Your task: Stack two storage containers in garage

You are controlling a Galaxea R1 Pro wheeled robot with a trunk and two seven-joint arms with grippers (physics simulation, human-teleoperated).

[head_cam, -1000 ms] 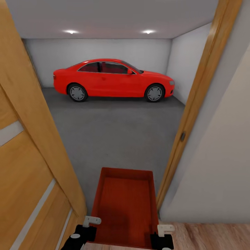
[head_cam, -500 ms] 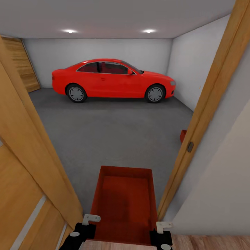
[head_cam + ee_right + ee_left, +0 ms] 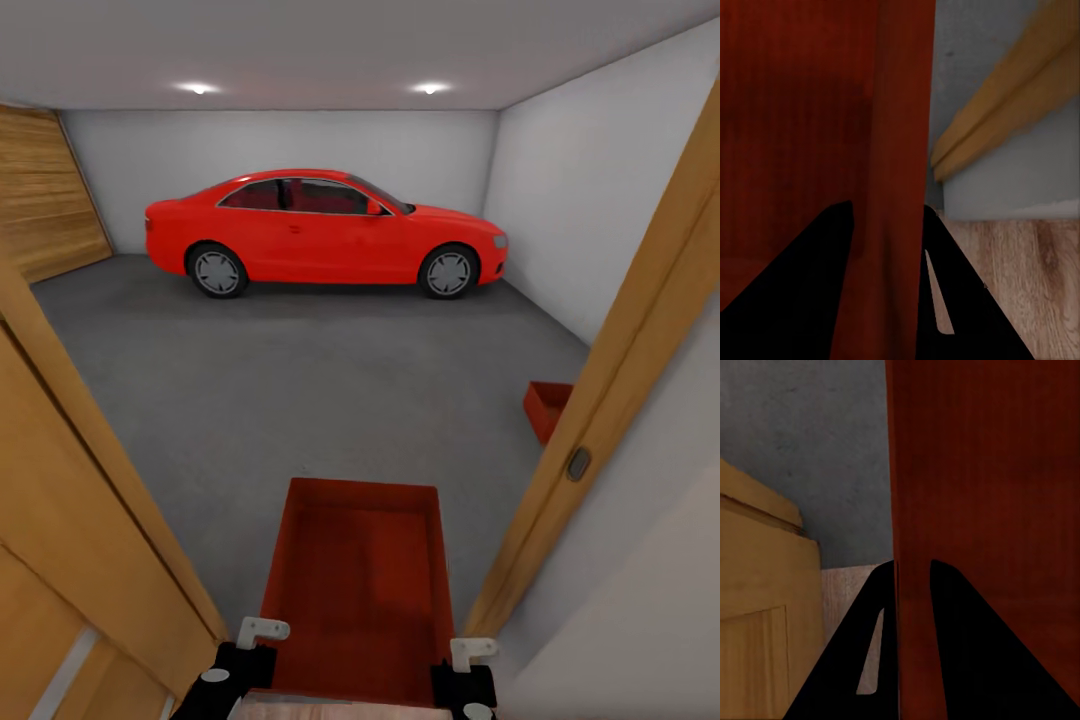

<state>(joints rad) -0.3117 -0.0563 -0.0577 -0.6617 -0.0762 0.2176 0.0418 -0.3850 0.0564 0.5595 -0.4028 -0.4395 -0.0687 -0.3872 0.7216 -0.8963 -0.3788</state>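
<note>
While the robot stood in the wooden doorway (image 3: 610, 400) facing the garage, both arms carried an orange-red rectangular lidless bin (image 3: 355, 590) out in front. The left gripper (image 3: 913, 585) was clenched on one side wall, a finger on either face of it, and the right gripper (image 3: 886, 221) pinched the opposite wall likewise. A second orange-red bin (image 3: 548, 405) sat on the dark grey concrete floor (image 3: 300, 380) by the right-hand white wall (image 3: 570, 210), partly hidden by the door frame, well short of the red car (image 3: 320, 232). To do this step well, I judged, the base should clear the frame squarely (the gap on each side looked narrow), then turn toward that bin, keeping the carried one level.
</note>
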